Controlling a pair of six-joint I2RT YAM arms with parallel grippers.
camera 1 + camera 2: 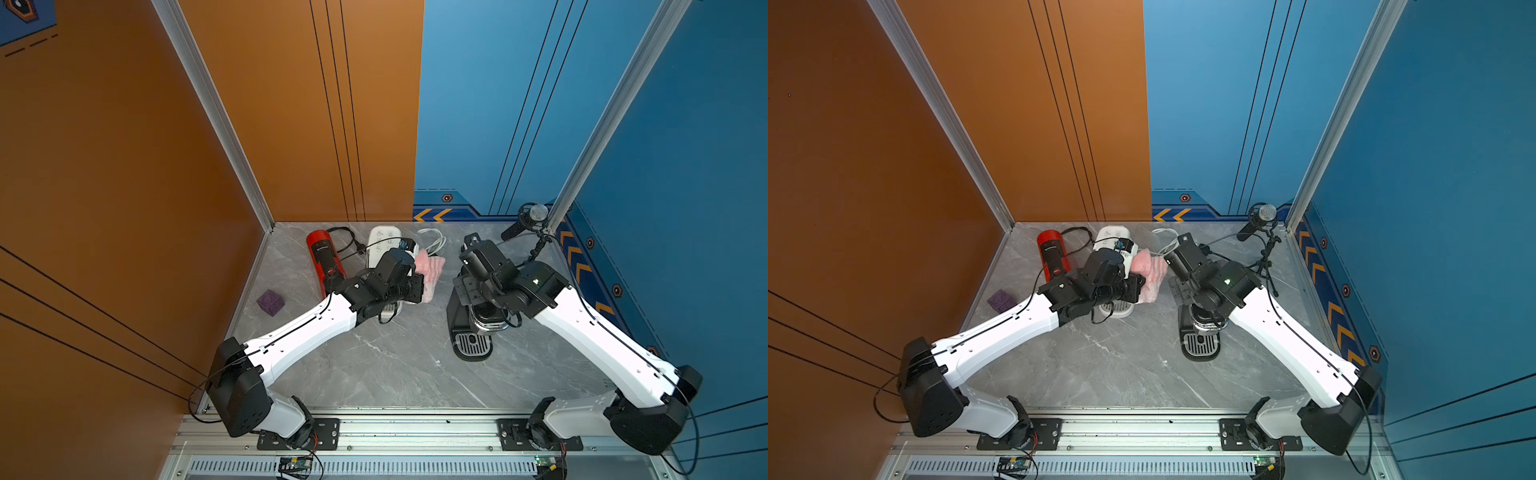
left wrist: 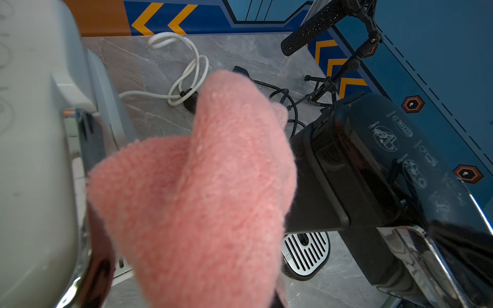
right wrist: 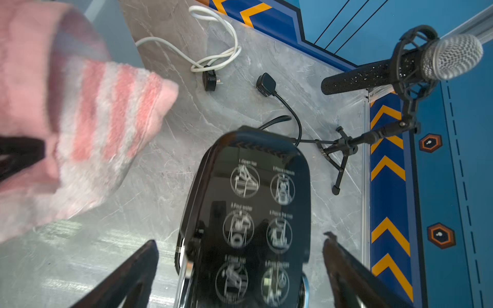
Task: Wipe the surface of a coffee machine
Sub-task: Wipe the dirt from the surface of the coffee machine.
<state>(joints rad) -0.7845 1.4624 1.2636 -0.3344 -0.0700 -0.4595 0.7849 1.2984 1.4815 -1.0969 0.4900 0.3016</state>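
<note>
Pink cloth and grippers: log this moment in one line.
left gripper: shut on pink cloth | right gripper: open over black coffee machine | cloth-to-machine contact: cannot tell

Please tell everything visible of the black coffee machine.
The glossy black plastic coffee machine stands upright on the grey marble table. Its top bears six white pictograms; below the chrome front sits a slotted silver drip tray. A black cord leaves its back. The open right tool straddles its top; contact unclear.

The left arm [image 1: 299, 332] reaches forward and inward, the left gripper [image 1: 419, 287] clamped on a cloth [image 1: 432, 270]. The right arm [image 1: 598, 336] mirrors it, the right gripper [image 3: 240, 242] pointing down, jaws spread wide.
</note>
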